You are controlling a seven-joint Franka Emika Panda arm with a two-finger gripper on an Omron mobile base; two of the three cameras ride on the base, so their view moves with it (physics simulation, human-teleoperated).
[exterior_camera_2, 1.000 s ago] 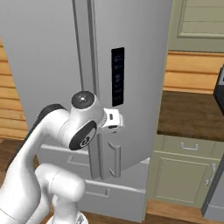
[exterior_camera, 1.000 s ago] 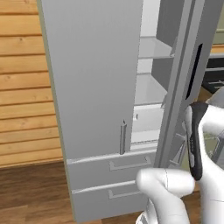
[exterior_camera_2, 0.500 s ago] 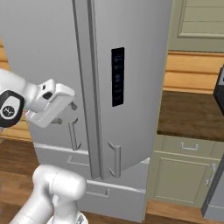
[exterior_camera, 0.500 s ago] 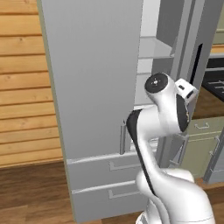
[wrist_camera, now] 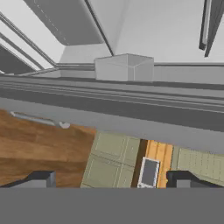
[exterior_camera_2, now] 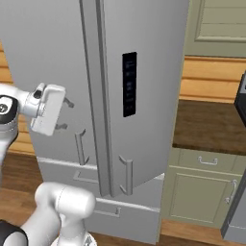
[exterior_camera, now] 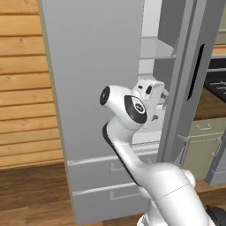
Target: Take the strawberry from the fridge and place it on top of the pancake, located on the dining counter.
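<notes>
The fridge is a tall light grey unit. Its left door is closed and its right door stands ajar, so white inner shelves show through the gap. My gripper is raised at mid-height in front of that gap, above the door handles. It is open, and in the hand view the fingertips stand wide apart with nothing between them. Past them lie the fridge's inner walls and a pale grey box. The strawberry, the pancake and the dining counter are out of view.
Pale green cabinets with a dark top stand right of the fridge, close behind the open door. A wood plank wall lies to the left. Two lower fridge drawers sit above the wooden floor.
The arm has risen from low on the right and swung over, bringing the hand up in front of the fridge's opening. The fridge doors have not moved and the gripper stays open.
</notes>
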